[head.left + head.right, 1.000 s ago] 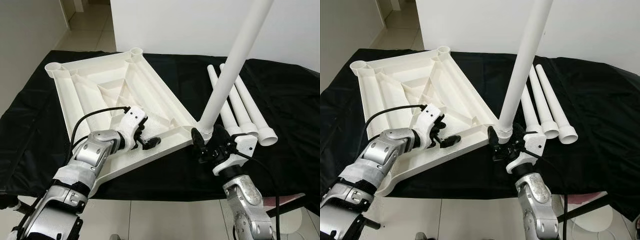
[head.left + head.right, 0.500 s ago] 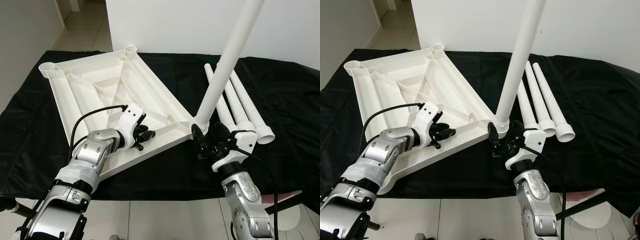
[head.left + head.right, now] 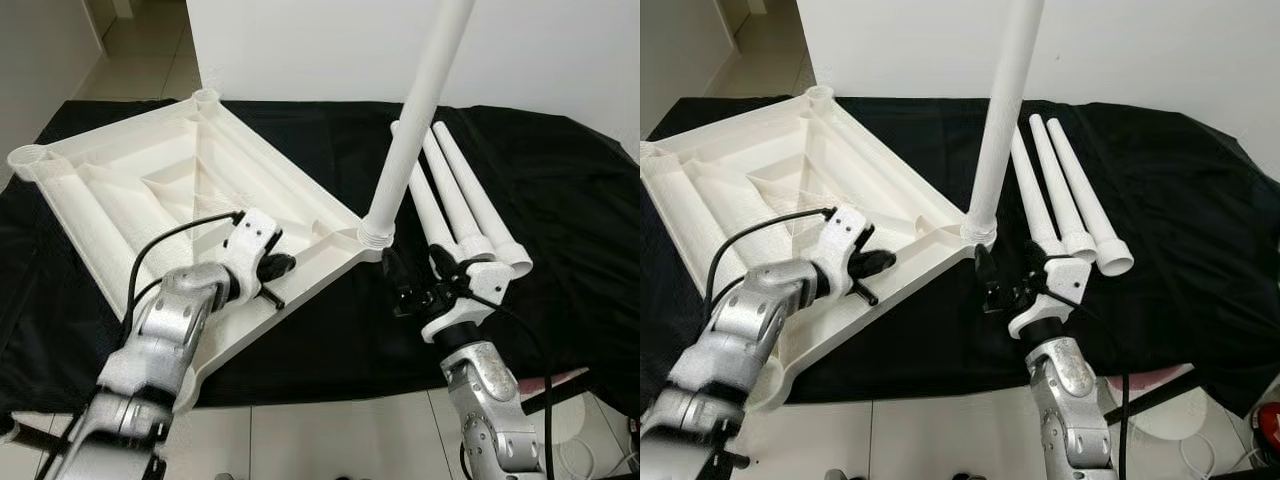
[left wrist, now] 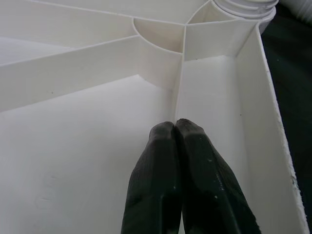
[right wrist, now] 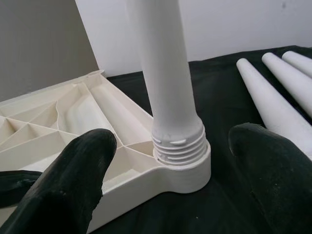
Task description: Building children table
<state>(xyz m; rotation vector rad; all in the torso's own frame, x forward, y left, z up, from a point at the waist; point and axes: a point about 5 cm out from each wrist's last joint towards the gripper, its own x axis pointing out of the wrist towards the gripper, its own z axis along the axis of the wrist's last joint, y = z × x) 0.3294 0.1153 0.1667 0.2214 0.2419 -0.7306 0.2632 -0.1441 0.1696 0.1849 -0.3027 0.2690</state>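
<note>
One white tabletop point(image 3: 150, 190) lies upside down on one black cloth point(image 3: 560, 200). There are four white legs in all: one standing leg point(image 3: 410, 120) set upright in a corner socket of the tabletop, and three loose legs point(image 3: 465, 205) lying side by side on the cloth. Two end effectors are in view, the left end effector point(image 3: 275, 268) and the right end effector point(image 3: 420, 280).

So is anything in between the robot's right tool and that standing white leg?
Nothing visible. The right tool is open just short of the leg, which stands in the tabletop's corner socket, with only open space between.
</note>
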